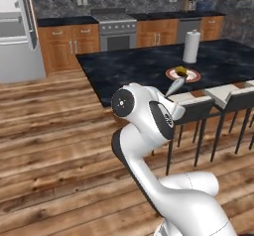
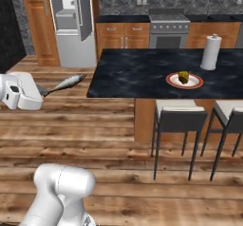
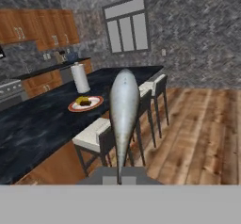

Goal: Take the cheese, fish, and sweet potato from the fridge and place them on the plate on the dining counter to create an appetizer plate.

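Standing at far left, tall light-grey fridge (image 2: 71, 21), door open, white shelves showing. Claw (image 2: 43, 91) shut tight on tail of slender grey fish (image 2: 66, 83), fish in air over wooden floor, short of large black marbled stone desk (image 2: 142, 73). On desk: round white plate with red-brown rim (image 2: 184, 81) bearing yellow-orange cheese wedge (image 2: 183, 77); white paper towel roll (image 2: 210, 52) upright beyond plate, apart from it. Three stools along desk's near edge.

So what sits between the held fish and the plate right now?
In the hand view, a white-seated stool and bare black dining counter lie between the fish and the plate.
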You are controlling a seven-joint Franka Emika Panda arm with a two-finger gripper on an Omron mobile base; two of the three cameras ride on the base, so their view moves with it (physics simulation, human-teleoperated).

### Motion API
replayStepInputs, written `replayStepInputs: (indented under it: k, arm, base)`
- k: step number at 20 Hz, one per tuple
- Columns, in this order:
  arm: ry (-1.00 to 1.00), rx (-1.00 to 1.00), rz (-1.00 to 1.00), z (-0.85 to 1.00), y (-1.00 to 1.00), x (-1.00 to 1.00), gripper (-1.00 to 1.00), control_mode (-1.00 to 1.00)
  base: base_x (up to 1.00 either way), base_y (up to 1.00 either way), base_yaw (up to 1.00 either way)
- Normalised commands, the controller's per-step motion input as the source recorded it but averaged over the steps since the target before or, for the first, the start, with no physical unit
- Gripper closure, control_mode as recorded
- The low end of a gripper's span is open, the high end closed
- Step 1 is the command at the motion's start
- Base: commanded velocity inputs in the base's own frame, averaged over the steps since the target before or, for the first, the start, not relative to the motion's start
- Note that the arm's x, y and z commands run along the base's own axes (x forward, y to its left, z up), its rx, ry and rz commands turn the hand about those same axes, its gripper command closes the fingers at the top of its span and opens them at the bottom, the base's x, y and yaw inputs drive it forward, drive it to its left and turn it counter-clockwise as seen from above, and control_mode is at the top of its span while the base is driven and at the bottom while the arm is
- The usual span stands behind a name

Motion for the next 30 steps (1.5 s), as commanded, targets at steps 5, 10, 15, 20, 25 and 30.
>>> replayStepInputs:
  k: [5,10,15,20,25,30]
  arm:
    - [0.00,0.00,0.00,0.00,0.00,0.00,1.00,1.00]
    - [0.00,0.00,0.00,0.00,0.00,0.00,1.00,1.00]
    - [0.00,0.00,0.00,0.00,0.00,0.00,1.00,1.00]
    - [0.00,0.00,0.00,0.00,0.00,0.00,1.00,1.00]
    - [0.00,0.00,0.00,0.00,0.00,0.00,1.00,1.00]
    - [0.00,0.00,0.00,0.00,0.00,0.00,1.00,1.00]
  base:
    - [0.00,-0.88,0.00]
    - [0.02,-0.78,0.00]
    - [0.20,-0.64,0.00]
    - [0.37,-0.36,0.00]
    - [0.52,-0.13,0.00]
    - [0.71,-0.07,0.00]
